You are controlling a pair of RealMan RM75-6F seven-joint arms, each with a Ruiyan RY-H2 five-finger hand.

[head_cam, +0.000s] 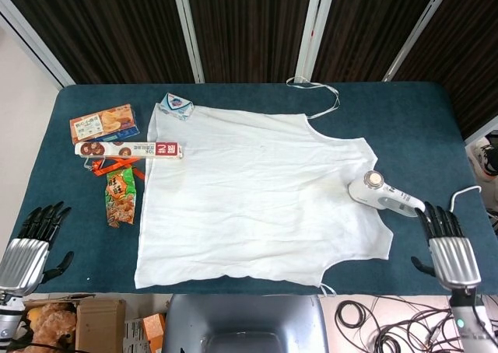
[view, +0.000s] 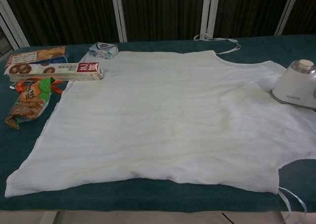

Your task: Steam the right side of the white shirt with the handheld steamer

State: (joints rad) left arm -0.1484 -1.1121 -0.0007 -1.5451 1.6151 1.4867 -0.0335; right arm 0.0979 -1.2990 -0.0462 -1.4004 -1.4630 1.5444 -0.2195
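— Where is the steamer (head_cam: 379, 193)?
— Lying on the white shirt's (head_cam: 257, 197) right edge, handle over the table (head_cam: 405, 120).
— And the hands?
— Right hand (head_cam: 449, 249) near the handle, apart from it, fingers spread, empty; left hand (head_cam: 29, 242) likewise, at the table's near left corner.

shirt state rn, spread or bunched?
Spread. The white shirt lies flat and open on the table, light wrinkles only; the steamer rests on its right edge.
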